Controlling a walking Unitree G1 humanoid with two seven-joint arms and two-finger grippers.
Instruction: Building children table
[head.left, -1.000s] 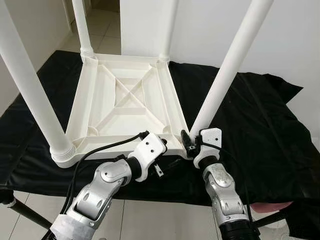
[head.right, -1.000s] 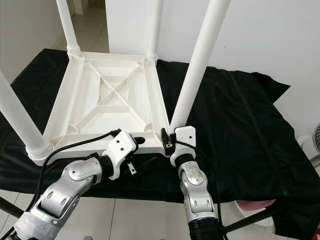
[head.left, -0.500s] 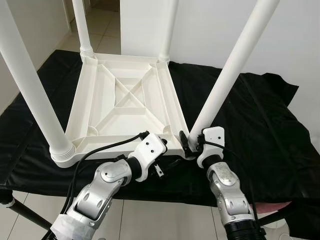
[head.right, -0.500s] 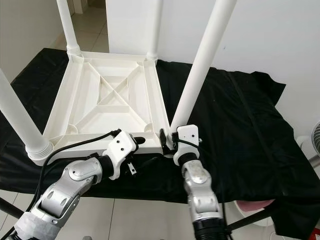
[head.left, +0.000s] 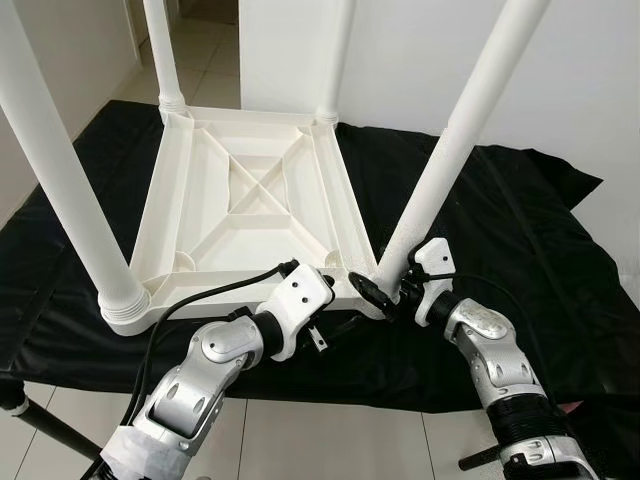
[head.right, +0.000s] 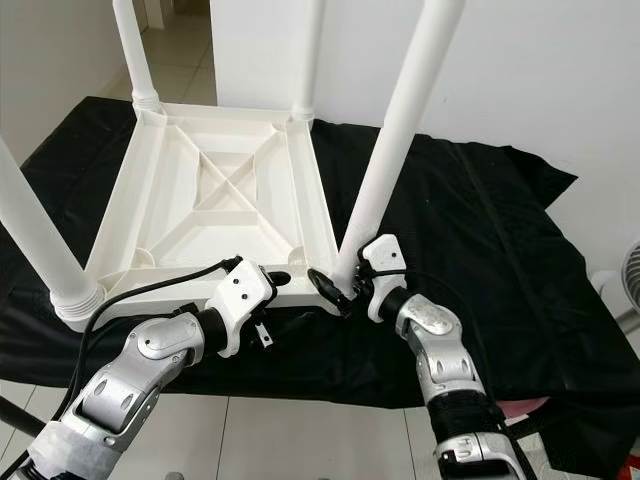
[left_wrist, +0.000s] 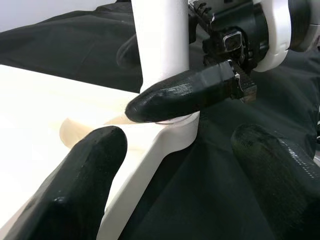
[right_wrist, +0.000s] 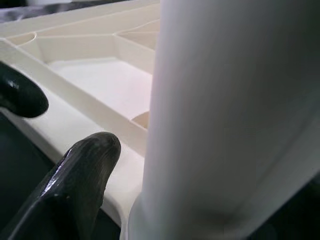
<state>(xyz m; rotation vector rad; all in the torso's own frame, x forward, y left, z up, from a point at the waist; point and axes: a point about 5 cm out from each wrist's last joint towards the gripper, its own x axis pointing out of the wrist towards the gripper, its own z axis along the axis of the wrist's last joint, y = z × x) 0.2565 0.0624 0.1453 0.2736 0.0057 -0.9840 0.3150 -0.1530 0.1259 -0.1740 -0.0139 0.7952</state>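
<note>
Head views: the white table (head.left: 245, 205) lies upside down on a black cloth (head.left: 520, 260), four legs up. The near right leg (head.left: 455, 150) leans outward. The right gripper (head.left: 385, 292) is at its base, one finger (head.left: 368, 293) in front of it; the left gripper (head.left: 318, 312) hangs at the table's near edge.

Left wrist view: the left gripper's fingers (left_wrist: 75, 185) are spread, pinching nothing — one over the tabletop rim, the other over cloth. The right gripper's finger (left_wrist: 185, 95) lies across the leg's foot.

Right wrist view: the leg (right_wrist: 235, 110) stands close against one finger (right_wrist: 75, 185); I cannot tell whether the pincer grips it.

Risk (my judgement): the tilted leg may be seated askew, so a sideways push could pop it from its socket or slide the table on the cloth.

No brand, label or writing is readable.
</note>
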